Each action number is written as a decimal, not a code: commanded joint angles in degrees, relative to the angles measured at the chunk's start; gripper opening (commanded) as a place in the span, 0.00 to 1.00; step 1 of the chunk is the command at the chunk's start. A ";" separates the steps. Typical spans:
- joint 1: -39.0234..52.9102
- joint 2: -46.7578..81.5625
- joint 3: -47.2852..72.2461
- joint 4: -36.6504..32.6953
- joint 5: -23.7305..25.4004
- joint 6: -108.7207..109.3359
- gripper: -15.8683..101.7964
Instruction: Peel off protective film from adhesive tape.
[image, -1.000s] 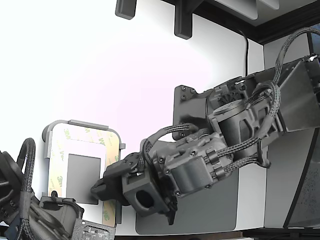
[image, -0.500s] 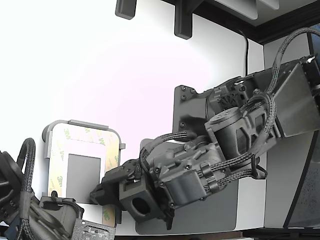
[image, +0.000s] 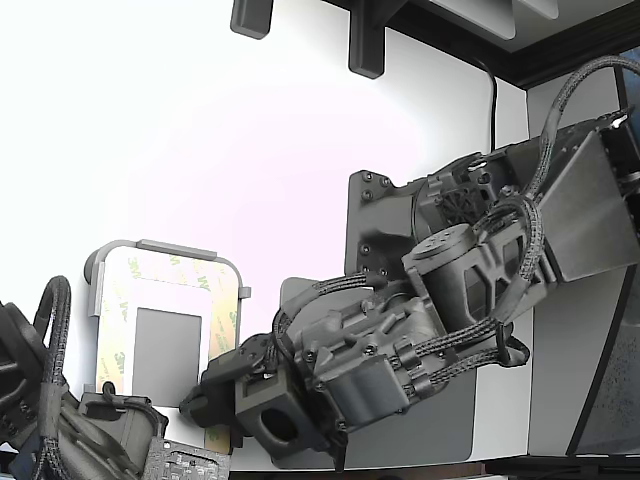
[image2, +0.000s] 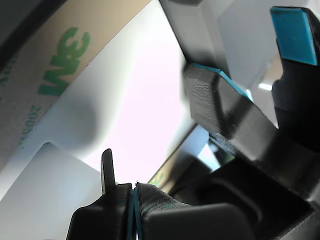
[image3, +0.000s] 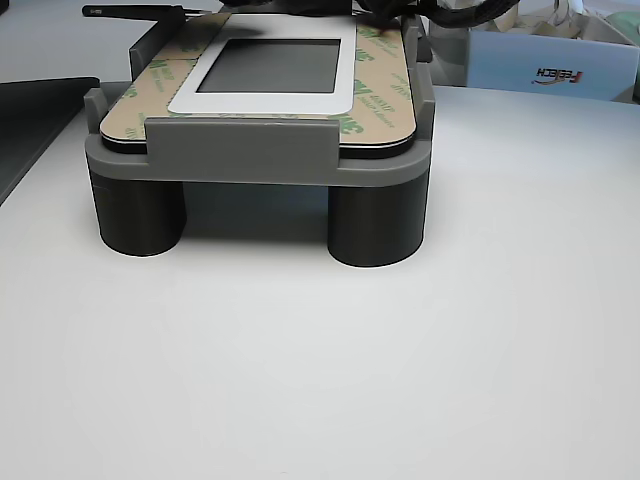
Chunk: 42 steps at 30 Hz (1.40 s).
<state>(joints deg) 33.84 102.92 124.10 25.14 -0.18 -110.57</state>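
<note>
The gripper (image: 200, 395), its jaws closed and empty, sits low at the near corner of the tray (image: 165, 248), where the film (image: 225, 300) lies flat beside its tips, so I judge peeling hasn't begun; next it must pinch that loose edge.

A white table (image3: 400, 380) carries a grey tray (image3: 260, 160) on two dark cylindrical feet, and apparently a dark mat (image: 440, 420).

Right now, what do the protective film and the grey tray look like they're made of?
The protective film looks like matte tan paper liner, printed with green 3M logos. The tray looks like matte grey plastic, perhaps 3D-printed; texture is too fine to confirm.
</note>
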 joint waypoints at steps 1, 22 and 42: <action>-0.44 0.09 -2.99 0.53 -0.53 -0.09 0.04; 0.62 -2.11 -3.16 -0.53 -0.70 -0.35 0.04; 1.23 -4.22 -4.92 0.35 -1.14 0.97 0.04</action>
<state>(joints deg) 35.51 97.73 120.85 25.84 -1.41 -109.69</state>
